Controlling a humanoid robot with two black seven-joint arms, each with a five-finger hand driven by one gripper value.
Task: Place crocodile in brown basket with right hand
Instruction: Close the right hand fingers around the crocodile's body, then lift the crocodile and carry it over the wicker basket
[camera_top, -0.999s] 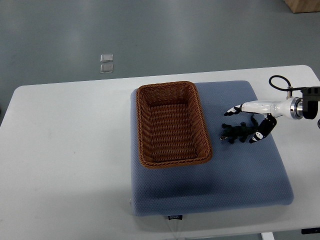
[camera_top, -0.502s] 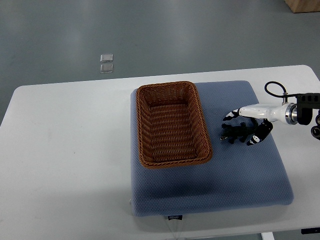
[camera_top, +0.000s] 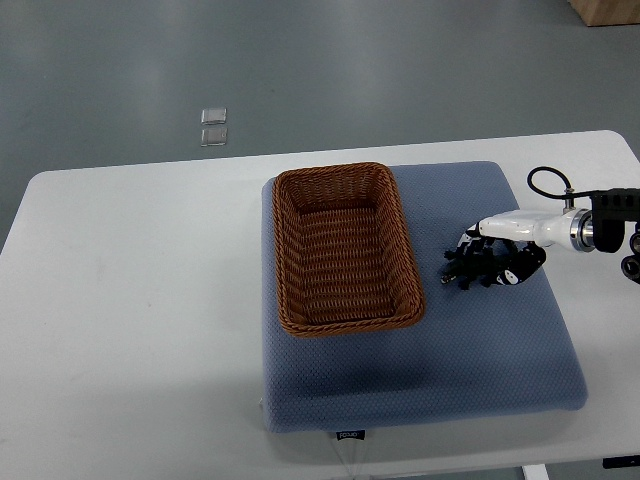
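The right robot hand (camera_top: 506, 252) has its fingers curled tight around the crocodile (camera_top: 461, 270). The crocodile lies on the blue pad (camera_top: 480, 350), near the basket (camera_top: 292, 260).

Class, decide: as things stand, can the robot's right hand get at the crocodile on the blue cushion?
Very likely yes: the right hand is right over the crocodile, fingers curled about it, and nothing on the cushion stands between them.

crocodile (camera_top: 465, 268): right half hidden under the right hand (camera_top: 508, 262), whose fingers curl over it
right arm (camera_top: 606, 232): cut off by the right edge (just past the wrist)
cushion tag (camera_top: 348, 435): print too small to read
box (camera_top: 608, 10): cut by the top corner
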